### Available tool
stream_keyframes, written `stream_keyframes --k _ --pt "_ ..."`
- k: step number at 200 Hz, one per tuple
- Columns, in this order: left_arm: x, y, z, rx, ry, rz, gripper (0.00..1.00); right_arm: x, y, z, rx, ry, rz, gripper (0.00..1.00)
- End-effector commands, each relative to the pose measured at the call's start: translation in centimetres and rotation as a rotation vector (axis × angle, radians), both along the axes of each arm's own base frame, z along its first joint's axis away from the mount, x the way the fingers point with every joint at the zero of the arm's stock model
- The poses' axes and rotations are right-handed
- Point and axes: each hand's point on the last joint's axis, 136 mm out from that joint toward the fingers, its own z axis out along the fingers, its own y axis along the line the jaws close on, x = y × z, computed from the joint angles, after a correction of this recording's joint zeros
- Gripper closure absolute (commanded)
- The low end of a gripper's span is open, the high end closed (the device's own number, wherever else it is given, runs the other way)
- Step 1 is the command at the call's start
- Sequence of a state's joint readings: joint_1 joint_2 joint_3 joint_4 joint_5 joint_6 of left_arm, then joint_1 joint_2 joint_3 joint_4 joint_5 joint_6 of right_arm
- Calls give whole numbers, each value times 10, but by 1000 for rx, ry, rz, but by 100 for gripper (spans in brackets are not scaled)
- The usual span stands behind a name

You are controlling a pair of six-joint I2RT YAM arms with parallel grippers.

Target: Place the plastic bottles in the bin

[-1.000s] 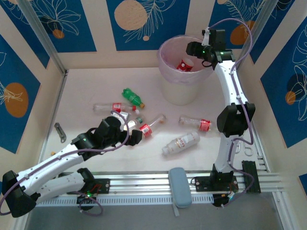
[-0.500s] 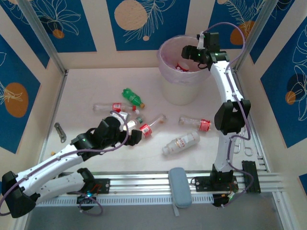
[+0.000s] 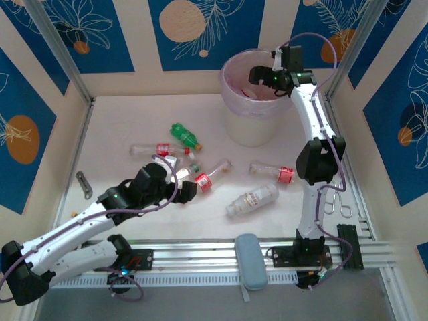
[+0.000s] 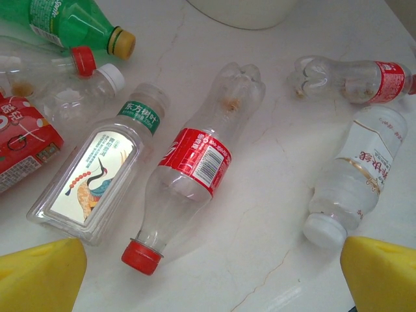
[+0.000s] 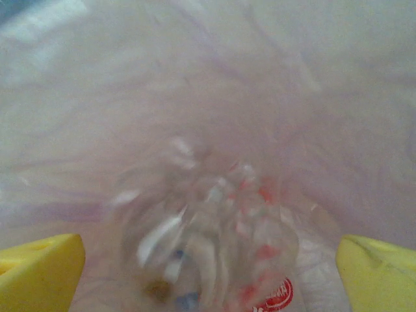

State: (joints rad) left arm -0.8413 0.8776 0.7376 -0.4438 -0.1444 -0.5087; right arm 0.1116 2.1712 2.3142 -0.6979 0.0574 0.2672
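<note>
Inside the bin [image 3: 251,127] the right wrist view is one pale pink blur. A clear bottle with red marks [image 5: 208,240] down in the bag is so smeared that its cap and label cannot be read. From above, the bin stands at the far side of the worktop [image 3: 120,127], and the right arm covers part of its rim. The left arm hides some of the loose bottles lying in the middle of the worktop. In the left wrist view the green bottle [image 4: 71,23] is cut off by the top edge. A red-wrapped bottle [image 4: 19,136] is cut off at the side, so its shape is hard to tell. The right pincer [image 3: 257,72] hangs over the mouth of the bin with its yellow fingertips [image 5: 39,270] far apart at the two lower corners — let go, gripping nothing, with the blurry bottle lower down between them. The left pincer [image 4: 208,279] is spread wide too and is empty. It hovers low over the bottles on the worktop. A clear bottle with a red label [image 4: 195,162] lies just ahead of its gap, red cap toward the pincer. Just beside it lies a flat bottle with a bird picture [image 4: 97,175], and a white-labelled bottle [image 4: 354,175] lies near one fingertip — neither is touched.
</note>
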Motion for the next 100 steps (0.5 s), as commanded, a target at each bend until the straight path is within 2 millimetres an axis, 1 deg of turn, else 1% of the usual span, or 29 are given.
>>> stream_keyframes --k 1,34,59,82,100 --pt "1 9 -6 20 9 35 0 -8 4 34 -23 -54 18 1" --pt "1 7 -13 47 33 21 0 -27 1 76 -42 -123 15 1" --pt "2 -4 -16 57 45 -28 0 -49 -1 104 -52 -158 17 1" --pt "3 -23 -15 43 51 -100 0 -77 1 123 -71 -170 26 1" --pt "5 -41 -16 39 68 -168 0 -104 6 128 -70 -167 46 1"
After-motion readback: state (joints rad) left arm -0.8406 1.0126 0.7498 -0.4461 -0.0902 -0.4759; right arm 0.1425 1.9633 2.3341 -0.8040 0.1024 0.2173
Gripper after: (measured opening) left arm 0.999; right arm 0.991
